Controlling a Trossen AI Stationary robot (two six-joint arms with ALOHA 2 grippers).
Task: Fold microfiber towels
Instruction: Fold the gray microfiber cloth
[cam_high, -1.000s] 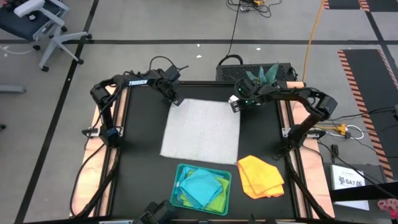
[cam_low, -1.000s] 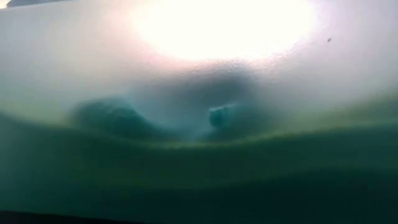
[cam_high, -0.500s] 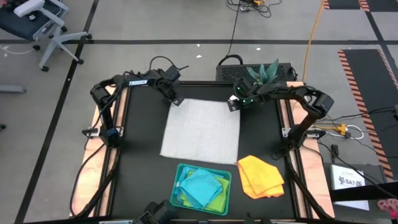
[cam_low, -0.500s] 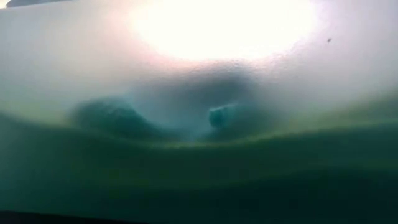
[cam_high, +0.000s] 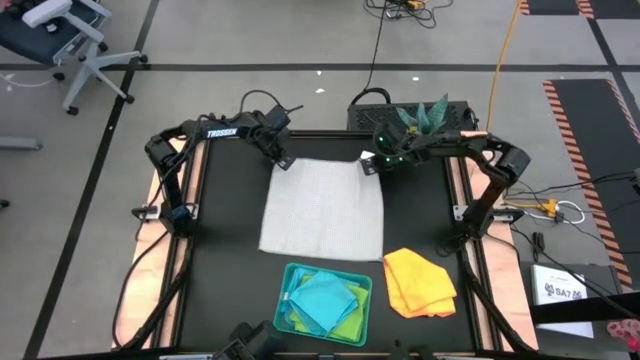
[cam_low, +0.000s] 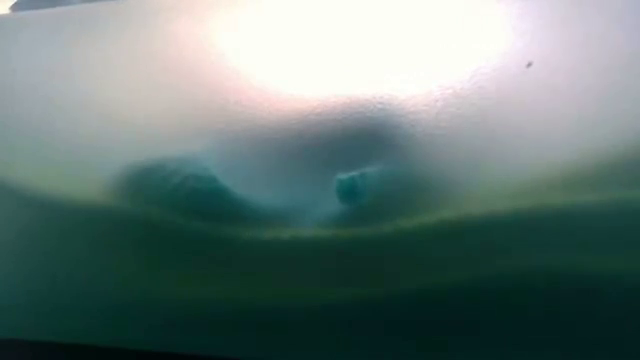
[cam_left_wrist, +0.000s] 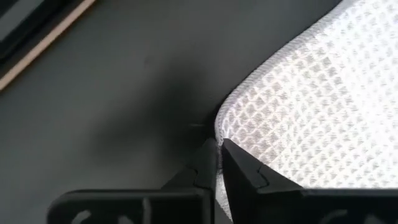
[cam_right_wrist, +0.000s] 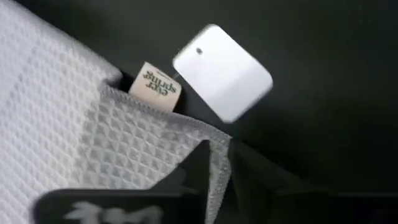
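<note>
Your grey-white waffle towel (cam_high: 323, 205) lies flat mid-tabletop (cam_high: 225, 240). Left hand (cam_high: 281, 161) is clenched on its 11 o'clock corner, right hand (cam_high: 368, 165) still closing on the 1 o'clock corner beside the sewn label (cam_right_wrist: 155, 86) and white hang tag (cam_right_wrist: 222, 71). Judgement: light, limp, grippy weave — corners are your hold, it'll sag between them, so lift both evenly. Yellow-orange towel (cam_high: 419, 283) sits at 5 o'clock; turquoise towel (cam_high: 327, 298) over lime green towel (cam_high: 345, 322) in the teal tray (cam_high: 288, 278) at 6.
</note>
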